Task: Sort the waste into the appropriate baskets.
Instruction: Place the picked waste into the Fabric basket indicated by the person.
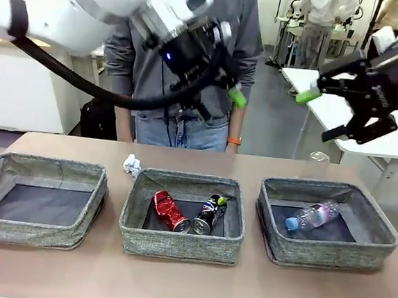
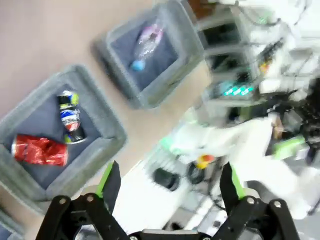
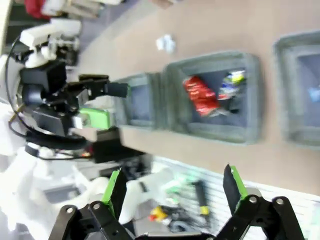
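Three grey woven baskets stand in a row: left basket (image 1: 31,232), middle basket (image 1: 180,245), right basket (image 1: 329,254). In the middle one lie a crushed red can (image 1: 170,211) and a dark can (image 1: 209,214). A clear bottle with a blue cap (image 1: 313,216) lies in the right one. Crumpled white paper (image 1: 133,165) sits on the table behind the middle basket, and a clear cup (image 1: 318,159) stands behind the right one. My left gripper (image 1: 220,102) hangs open high above the middle; my right gripper (image 1: 320,116) hangs open high at the right. Both are empty.
A person in a grey top (image 1: 122,65) stands at the far side of the table. The left wrist view looks down on the cans (image 2: 55,137) and the bottle (image 2: 145,45). The right wrist view shows the paper (image 3: 166,43) and my left gripper (image 3: 100,100).
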Robot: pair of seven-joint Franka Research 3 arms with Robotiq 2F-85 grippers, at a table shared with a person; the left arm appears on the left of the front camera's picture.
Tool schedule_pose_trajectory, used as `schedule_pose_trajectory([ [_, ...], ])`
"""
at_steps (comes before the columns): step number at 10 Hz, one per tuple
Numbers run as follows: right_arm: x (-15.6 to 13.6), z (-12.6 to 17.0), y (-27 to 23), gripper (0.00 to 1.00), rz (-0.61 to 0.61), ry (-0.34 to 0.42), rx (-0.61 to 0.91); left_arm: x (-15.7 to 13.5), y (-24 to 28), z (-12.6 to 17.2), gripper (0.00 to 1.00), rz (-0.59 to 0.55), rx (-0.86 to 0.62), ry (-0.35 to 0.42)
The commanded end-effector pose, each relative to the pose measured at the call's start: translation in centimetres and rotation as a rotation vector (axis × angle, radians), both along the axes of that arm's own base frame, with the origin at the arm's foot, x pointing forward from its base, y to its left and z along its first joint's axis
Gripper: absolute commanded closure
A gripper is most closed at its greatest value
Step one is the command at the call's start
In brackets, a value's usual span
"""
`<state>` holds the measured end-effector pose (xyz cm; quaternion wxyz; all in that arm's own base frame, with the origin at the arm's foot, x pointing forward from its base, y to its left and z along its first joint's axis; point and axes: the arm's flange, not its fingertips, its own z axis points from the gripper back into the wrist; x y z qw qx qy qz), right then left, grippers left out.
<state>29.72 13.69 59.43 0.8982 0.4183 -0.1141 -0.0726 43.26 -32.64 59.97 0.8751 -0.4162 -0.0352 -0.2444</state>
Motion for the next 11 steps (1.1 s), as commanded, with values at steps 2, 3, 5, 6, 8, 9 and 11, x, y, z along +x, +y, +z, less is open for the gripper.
schedule_pose_trajectory([
  [2,2.0,0.7,5.8,0.0,0.063,0.081,0.2,-7.4,14.7,-0.8,0.0,0.257,-0.301,0.038],
  [3,2.1,0.9,5.7,0.0,0.068,0.107,0.256,-9.2,18.1,-1.5,0.0,0.337,-0.351,0.04],
  [5,2.2,1.5,2.7,0.0,-0.03,0.143,0.373,-10.1,22.1,-4.4,0.0,0.284,-0.479,0.073],
  [6,1.9,1.2,1.0,0.0,-0.059,0.138,0.343,-9.3,22.3,-5.4,0.0,0.124,-0.612,0.067],
  [8,1.1,-0.7,-0.5,0.0,-0.041,0.092,0.133,-10.9,23.1,-4.2,0.0,0.292,-0.495,0.073],
  [9,2.6,1.2,0.7,0.0,-0.035,0.115,0.33,-10.9,23.1,-4.2,0.0,0.292,-0.495,0.073],
  [11,2.6,1.2,0.7,0.0,-0.035,0.115,0.33,-10.9,23.1,-4.2,0.0,0.292,-0.495,0.073],
])
